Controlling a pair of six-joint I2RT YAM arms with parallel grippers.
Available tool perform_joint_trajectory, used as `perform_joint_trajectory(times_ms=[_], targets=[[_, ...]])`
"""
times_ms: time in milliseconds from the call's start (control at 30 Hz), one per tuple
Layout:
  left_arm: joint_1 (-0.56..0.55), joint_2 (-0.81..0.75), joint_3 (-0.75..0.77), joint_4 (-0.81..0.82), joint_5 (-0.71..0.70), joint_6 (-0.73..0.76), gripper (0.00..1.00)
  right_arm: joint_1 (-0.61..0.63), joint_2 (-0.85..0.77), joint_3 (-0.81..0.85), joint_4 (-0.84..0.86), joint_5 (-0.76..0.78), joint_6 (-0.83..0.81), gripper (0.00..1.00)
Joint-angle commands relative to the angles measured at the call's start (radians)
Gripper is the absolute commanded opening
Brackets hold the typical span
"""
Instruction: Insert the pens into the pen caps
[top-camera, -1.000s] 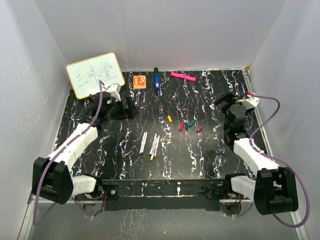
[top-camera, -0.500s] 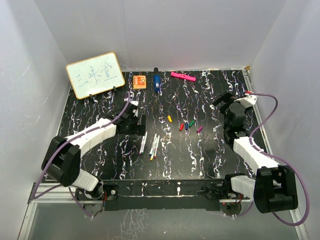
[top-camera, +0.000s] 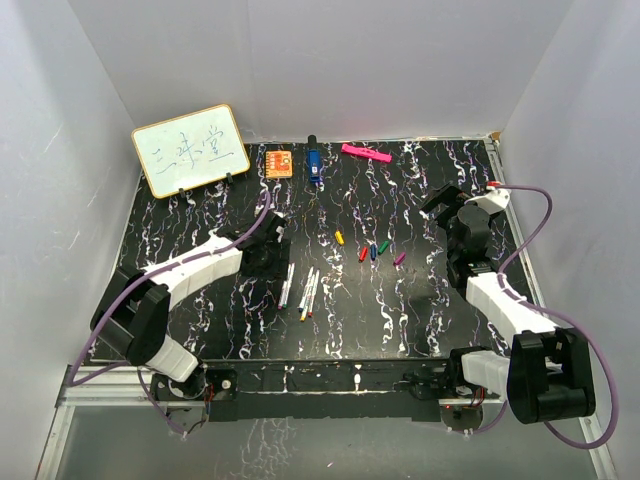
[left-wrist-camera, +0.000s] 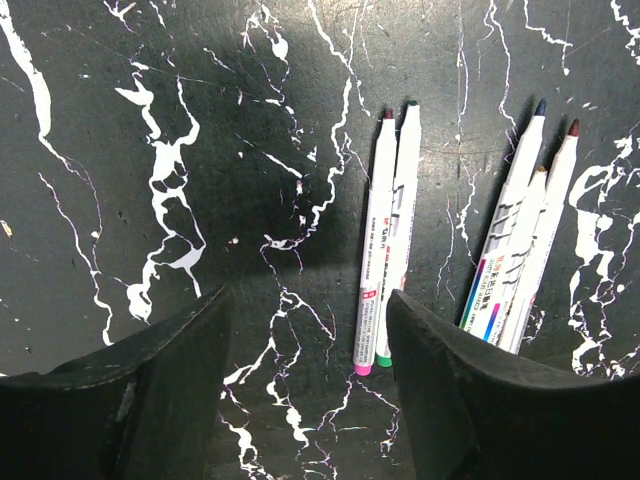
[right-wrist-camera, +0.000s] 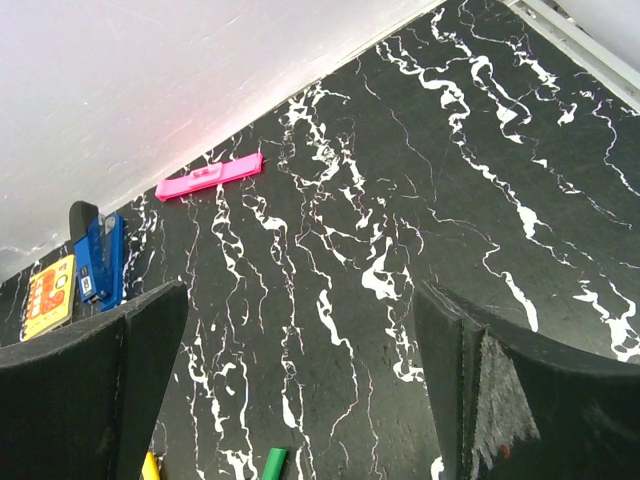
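Several white pens lie on the black marbled table: a pair (left-wrist-camera: 385, 240) with pink and green ends, and a cluster (left-wrist-camera: 528, 240) to their right, also seen from above as pens (top-camera: 300, 288). My left gripper (left-wrist-camera: 307, 300) hangs open just left of the pair, whose coloured ends lie close inside its right finger (left-wrist-camera: 450, 400); nothing is gripped. From above the left gripper (top-camera: 268, 250) sits beside the pens. The pen caps (top-camera: 372, 250) lie in a loose row: yellow, red, blue, green, purple. My right gripper (top-camera: 447, 207) stands open to their right; the wrist view shows the right gripper (right-wrist-camera: 300, 295) empty, green cap (right-wrist-camera: 273, 463) below.
A whiteboard (top-camera: 190, 150) leans at the back left. An orange square (top-camera: 279, 162), a blue object (top-camera: 313, 165) and a pink bar (top-camera: 365, 153) lie along the back wall. White walls enclose the table on three sides.
My left arm swung from beside the whiteboard toward the near right, ending next to the pens, and its jaws narrowed somewhat. The right arm barely shifted.
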Motion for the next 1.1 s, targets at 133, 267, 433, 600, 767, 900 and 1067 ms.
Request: perform_joint_trajectory(times_ms=[133, 267, 433, 600, 767, 900, 1067], targets=[[-0.002, 0.017, -0.007, -0.007, 0.053, -0.016, 0.52, -0.006, 0.013, 0.023, 0.039, -0.019, 0.017, 0.94], [-0.01, 0.033, -0.008, 0.0, 0.058, -0.02, 0.52, -0.006, 0.007, 0.022, 0.039, -0.019, 0.013, 0.94], [-0.02, 0.053, 0.0, -0.007, 0.067, -0.015, 0.51, -0.007, 0.005, 0.02, 0.039, -0.017, 0.014, 0.94], [-0.028, 0.074, 0.01, -0.023, 0.068, -0.008, 0.49, -0.007, 0.006, 0.02, 0.041, -0.015, 0.015, 0.94], [-0.032, 0.092, 0.016, -0.035, 0.047, -0.011, 0.49, -0.007, 0.004, 0.018, 0.038, -0.017, 0.015, 0.94], [-0.036, 0.107, 0.024, -0.033, 0.05, -0.008, 0.48, -0.007, 0.002, 0.018, 0.038, -0.019, 0.014, 0.94], [-0.045, 0.132, 0.03, -0.044, 0.059, -0.006, 0.47, -0.007, -0.001, 0.018, 0.038, -0.02, 0.015, 0.94]])
